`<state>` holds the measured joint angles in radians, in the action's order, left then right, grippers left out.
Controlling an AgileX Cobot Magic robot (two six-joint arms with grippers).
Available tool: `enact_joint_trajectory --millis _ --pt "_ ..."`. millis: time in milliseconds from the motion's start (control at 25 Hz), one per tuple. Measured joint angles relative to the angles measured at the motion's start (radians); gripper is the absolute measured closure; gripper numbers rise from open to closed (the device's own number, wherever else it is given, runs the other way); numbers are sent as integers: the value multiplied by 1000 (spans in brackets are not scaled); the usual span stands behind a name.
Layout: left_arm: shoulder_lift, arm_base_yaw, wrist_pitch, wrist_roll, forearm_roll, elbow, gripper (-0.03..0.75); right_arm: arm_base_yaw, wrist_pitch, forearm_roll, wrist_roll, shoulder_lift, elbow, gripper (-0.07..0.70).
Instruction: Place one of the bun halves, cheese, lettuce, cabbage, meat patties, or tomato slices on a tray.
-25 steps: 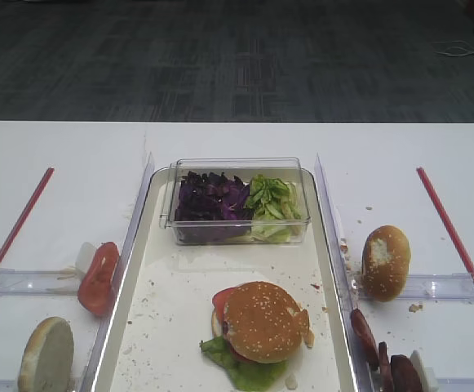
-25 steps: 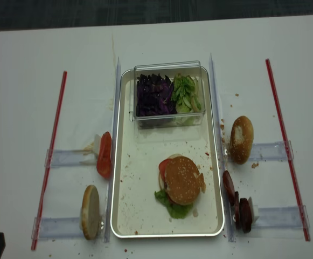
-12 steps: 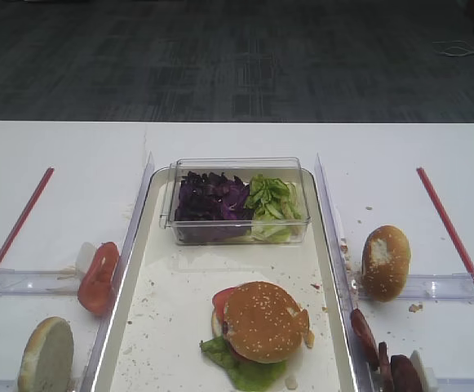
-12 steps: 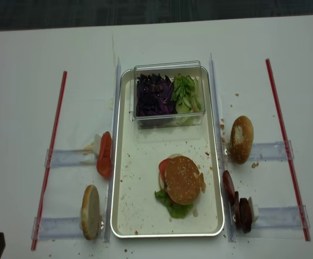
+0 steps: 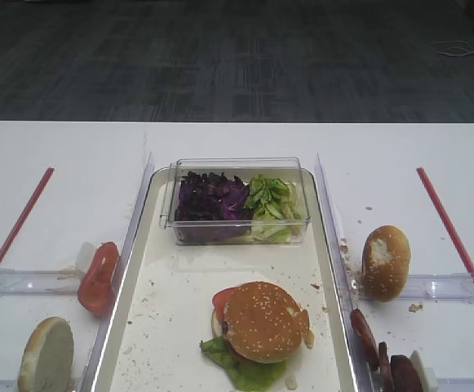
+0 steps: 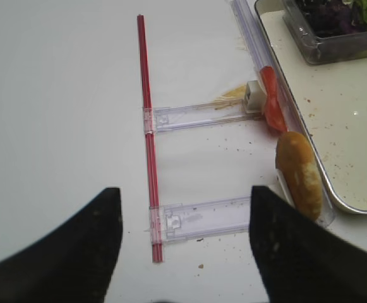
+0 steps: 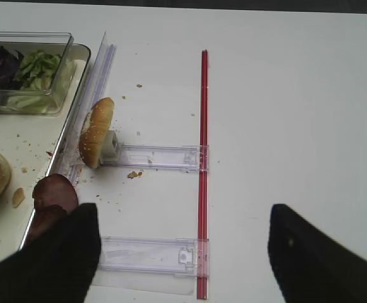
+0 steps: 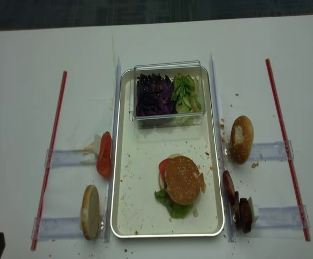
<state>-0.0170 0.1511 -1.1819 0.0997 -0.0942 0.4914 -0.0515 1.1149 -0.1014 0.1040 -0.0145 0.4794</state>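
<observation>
Tomato slices stand right of the left gripper, whose jaws gape wide, holding nothing. Sesame bun top crowns the stack on the tray. Meat patties lie left of the right gripper, spread wider and empty.

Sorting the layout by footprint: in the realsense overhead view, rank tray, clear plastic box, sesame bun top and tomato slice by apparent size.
1. tray
2. clear plastic box
3. sesame bun top
4. tomato slice, seen nearly edge-on, so its face is understated.
</observation>
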Motion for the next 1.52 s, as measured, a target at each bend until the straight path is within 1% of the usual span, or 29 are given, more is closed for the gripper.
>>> enact_joint_trajectory --millis 1520 --pt "0 0 0 0 0 0 278 0 0 0 -2 0 0 50"
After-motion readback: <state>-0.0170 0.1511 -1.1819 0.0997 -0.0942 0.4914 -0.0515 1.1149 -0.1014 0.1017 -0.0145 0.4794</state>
